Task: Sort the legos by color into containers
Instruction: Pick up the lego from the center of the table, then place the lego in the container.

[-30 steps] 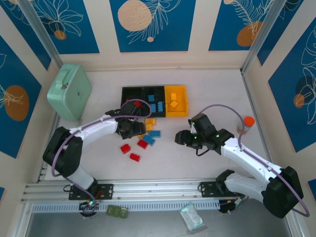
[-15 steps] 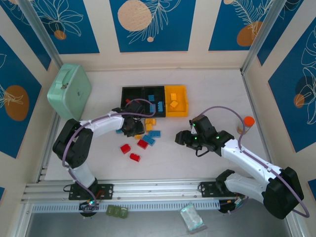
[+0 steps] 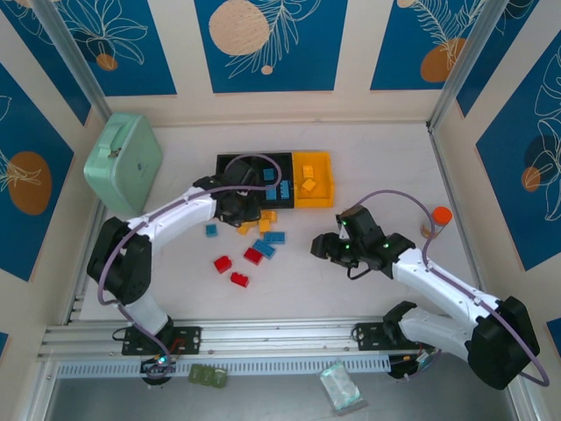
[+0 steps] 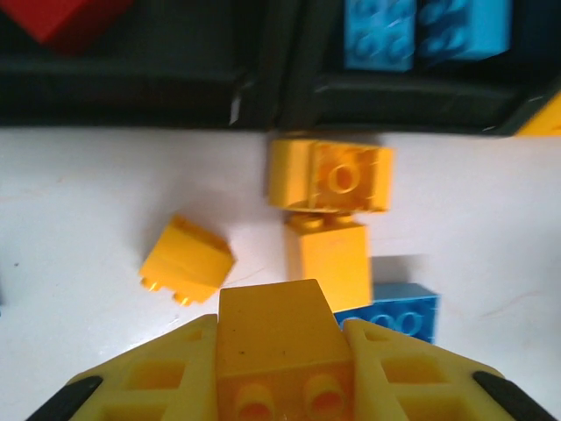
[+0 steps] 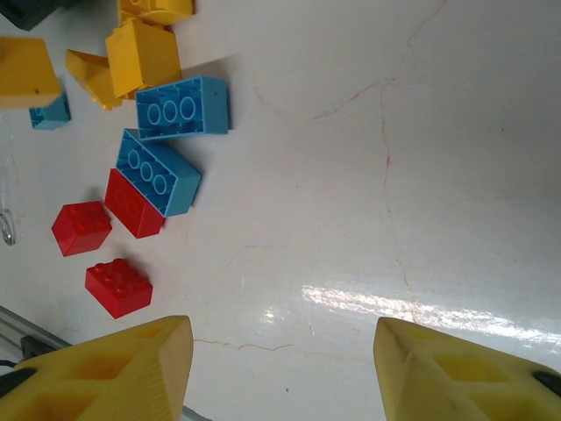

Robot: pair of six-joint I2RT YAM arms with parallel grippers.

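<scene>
Left jaws clamp a yellow brick (image 4: 276, 338); ahead of them the black bin (image 4: 131, 83) holds a red brick (image 4: 66, 17), the next bin (image 4: 394, 92) blue bricks (image 4: 425, 31). Right jaws apart, empty.

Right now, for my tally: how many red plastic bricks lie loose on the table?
3 red plastic bricks: leftmost, one beside a blue plastic brick, one nearest the robot. More may be hidden.

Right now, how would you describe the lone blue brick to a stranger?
Find the green case at the table's left, then look toward the loose bricks before the bins. The first is a small square blue brick lying alone; the other blue bricks are longer and lie in the cluster.
</scene>
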